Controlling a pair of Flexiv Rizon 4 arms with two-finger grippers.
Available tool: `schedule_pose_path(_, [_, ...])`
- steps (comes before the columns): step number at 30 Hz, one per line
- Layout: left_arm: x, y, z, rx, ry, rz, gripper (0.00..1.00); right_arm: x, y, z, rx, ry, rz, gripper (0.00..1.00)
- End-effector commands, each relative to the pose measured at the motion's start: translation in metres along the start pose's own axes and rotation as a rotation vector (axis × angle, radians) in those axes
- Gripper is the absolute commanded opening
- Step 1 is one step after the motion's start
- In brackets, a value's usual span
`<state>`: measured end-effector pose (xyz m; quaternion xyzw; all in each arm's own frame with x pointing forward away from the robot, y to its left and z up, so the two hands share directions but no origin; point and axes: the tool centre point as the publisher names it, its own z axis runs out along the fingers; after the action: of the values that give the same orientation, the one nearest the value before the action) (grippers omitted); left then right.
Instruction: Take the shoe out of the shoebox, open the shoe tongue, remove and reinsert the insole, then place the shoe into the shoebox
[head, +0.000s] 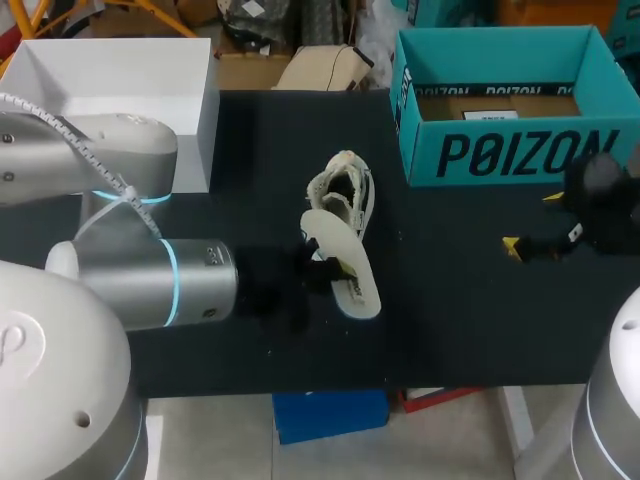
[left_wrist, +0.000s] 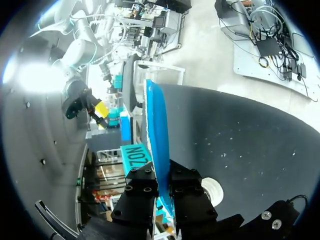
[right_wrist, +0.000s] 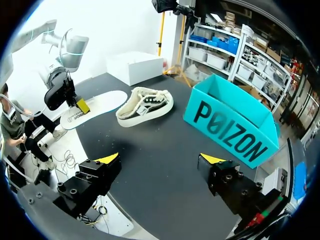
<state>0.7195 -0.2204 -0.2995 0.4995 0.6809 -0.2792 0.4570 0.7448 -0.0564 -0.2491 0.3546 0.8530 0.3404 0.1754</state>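
Large black block lettering, a single word, across the long outer wall of the teal shoebox (head: 510, 150). Narrow black band with small white lettering along the inner rear wall. Small white label inside, too small to read. Dark printed mark near the heel end of the insole (head: 338, 245), illegible.

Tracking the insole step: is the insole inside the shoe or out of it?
Out. The insole sits outside the shoe, right beside it, pinched between the fingers of the left gripper.
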Motion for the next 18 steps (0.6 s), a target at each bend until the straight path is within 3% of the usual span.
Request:
schedule_pose_path(1, [0.009, 0.008, 0.005, 0.052, -0.902, 0.024, 0.0, 0.0, -0.001, -0.001, -0.003, 0.001, 0.0, 1.0])
schedule_pose_path(6, [0.01, 0.009, 0.003, 0.106, -0.943, -0.007, 0.0, 0.0, -0.001, -0.001, -0.003, 0.001, 0.0, 1.0])
schedule_pose_path(9, [0.01, 0.007, 0.001, 0.153, -0.907, 0.02, 0.0, 0.0, -0.001, -0.001, -0.003, 0.001, 0.0, 1.0])
schedule_pose_path(13, [0.003, 0.011, -0.002, 0.111, -0.88, 0.023, 0.0, 0.0, -0.001, -0.001, -0.003, 0.001, 0.0, 1.0])
schedule_pose_path(18, [-0.011, 0.007, -0.006, 0.125, -0.85, 0.061, 0.0, 0.0, -0.001, -0.001, -0.003, 0.001, 0.0, 1.0])
